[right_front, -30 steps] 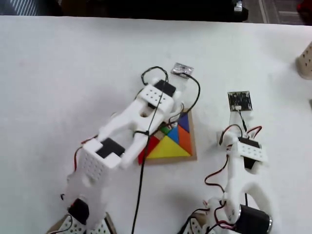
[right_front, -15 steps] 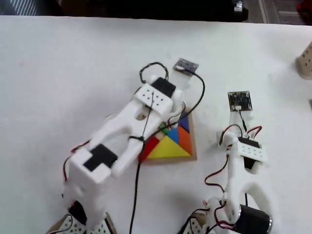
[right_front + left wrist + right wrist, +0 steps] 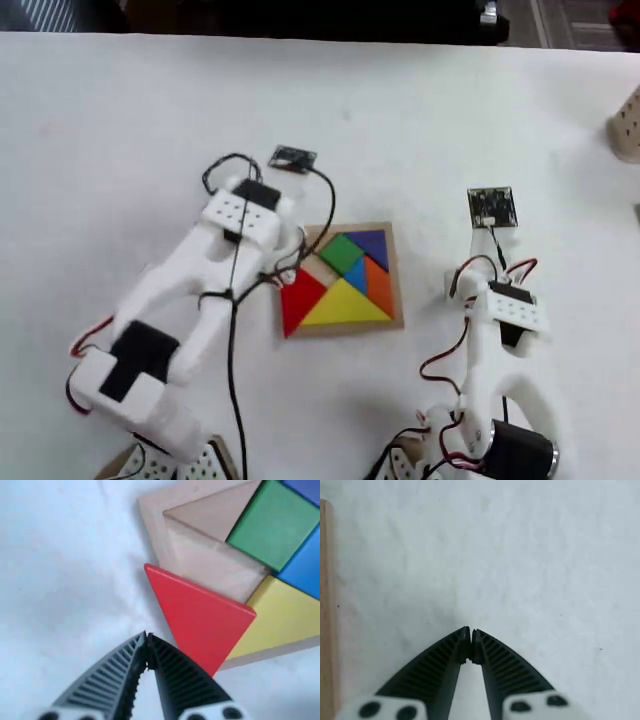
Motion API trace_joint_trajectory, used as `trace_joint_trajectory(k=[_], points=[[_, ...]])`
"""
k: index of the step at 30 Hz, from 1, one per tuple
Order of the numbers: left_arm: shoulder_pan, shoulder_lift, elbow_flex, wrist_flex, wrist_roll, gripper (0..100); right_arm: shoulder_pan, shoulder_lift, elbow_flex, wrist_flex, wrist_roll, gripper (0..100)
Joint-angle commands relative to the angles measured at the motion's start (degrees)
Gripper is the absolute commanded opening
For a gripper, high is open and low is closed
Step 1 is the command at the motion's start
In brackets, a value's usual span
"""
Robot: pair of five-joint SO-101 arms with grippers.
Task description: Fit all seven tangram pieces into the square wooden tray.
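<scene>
Closure on left gripper (image 3: 146, 639): jaws pressed together, empty, tip just beside edge of red wooden triangle (image 3: 200, 620). Triangle lying across rim of square wooden tray (image 3: 150, 515), 1 corner outside. Right gripper (image 3: 470, 634) likewise pressed together, over white table (image 3: 545, 555).

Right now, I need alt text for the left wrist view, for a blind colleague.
A red triangle lies askew over the edge of the wooden tray, not seated, with bare wood beside it. The left gripper, shut and empty, hangs over the white table beside the triangle. The green square, blue piece and yellow triangle sit in the tray.
</scene>
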State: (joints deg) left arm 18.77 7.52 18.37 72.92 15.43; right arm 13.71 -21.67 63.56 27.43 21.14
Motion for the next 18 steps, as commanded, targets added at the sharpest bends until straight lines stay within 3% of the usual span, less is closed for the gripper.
trace_joint_trajectory(k=[1,7,18], points=[[2.77,-6.29,4.22,-5.1,-0.62,2,-0.4,-0.22,-2.55,-0.66,-0.44,1.7],[8.48,-5.14,7.65,-10.37,-0.62,2,-0.31,-0.22,-2.64,-0.66,-0.35,1.7],[8.31,8.22,-2.55,-8.88,-0.18,2,-0.48,-0.22,-2.55,-0.66,1.85,1.7]])
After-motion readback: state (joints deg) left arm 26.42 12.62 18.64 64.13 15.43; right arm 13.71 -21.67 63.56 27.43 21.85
